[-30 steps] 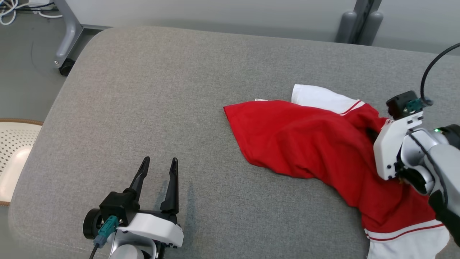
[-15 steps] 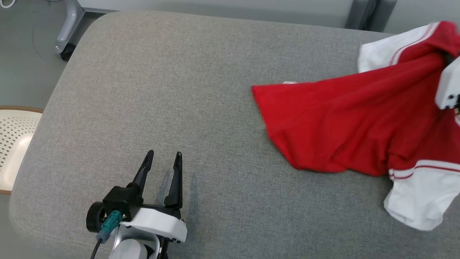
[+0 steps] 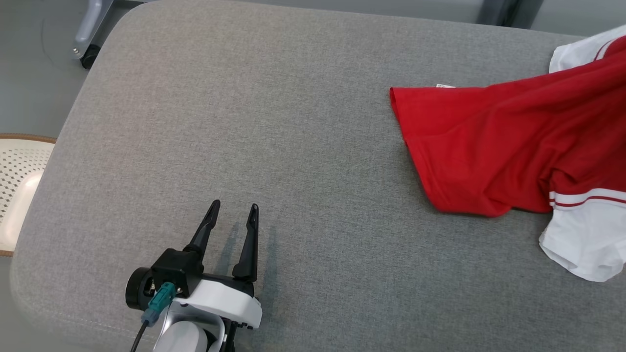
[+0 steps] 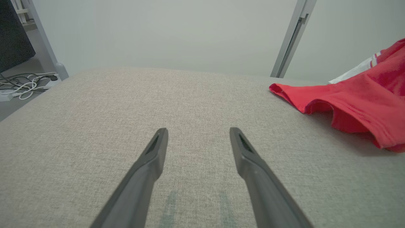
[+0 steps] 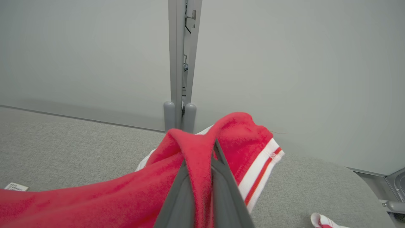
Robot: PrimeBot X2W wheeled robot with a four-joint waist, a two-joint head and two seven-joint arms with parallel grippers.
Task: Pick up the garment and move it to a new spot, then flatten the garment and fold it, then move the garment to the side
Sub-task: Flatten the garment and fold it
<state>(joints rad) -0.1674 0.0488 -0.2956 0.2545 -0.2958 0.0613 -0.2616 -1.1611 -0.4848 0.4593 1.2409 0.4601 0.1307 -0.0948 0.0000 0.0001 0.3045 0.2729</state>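
Plainly soft and light, the garment [image 3: 489, 146] in the head view is red knit cloth with a white sleeve [image 3: 582, 244]. It lies slack over the far right part of the bench [image 3: 244, 98] and runs off past the right edge of the picture. It should sag and stretch rather than keep a shape, so I would hold it at a seam, cuff or hem, not in the loose middle. The left tool [image 3: 234, 208] rests near the front left corner, its 2 fingers spread and empty, well apart from the cloth. The bench top is grey woven fabric with rounded corners, likely grippy enough to drag a trailing hem. Off its left edge sits a cream perforated object [image 3: 19, 171] on the floor.

From the left wrist view, the left tool [image 4: 198, 129] gapes over bare grey weave, with the garment [image 4: 354, 98] rumpled toward the right side. Cables [image 4: 25, 85] lie on the floor beyond the left edge, before a plain pale wall [image 4: 158, 31].

Through the right wrist view, the right tool [image 5: 199, 152] is pinched on a fold of the garment [image 5: 95, 199], near a striped cuff [image 5: 259, 171], lifting it above the bench. A label [image 5: 14, 186] lies at the cloth's low left end. A grey post [image 5: 180, 63] stands behind the far edge.
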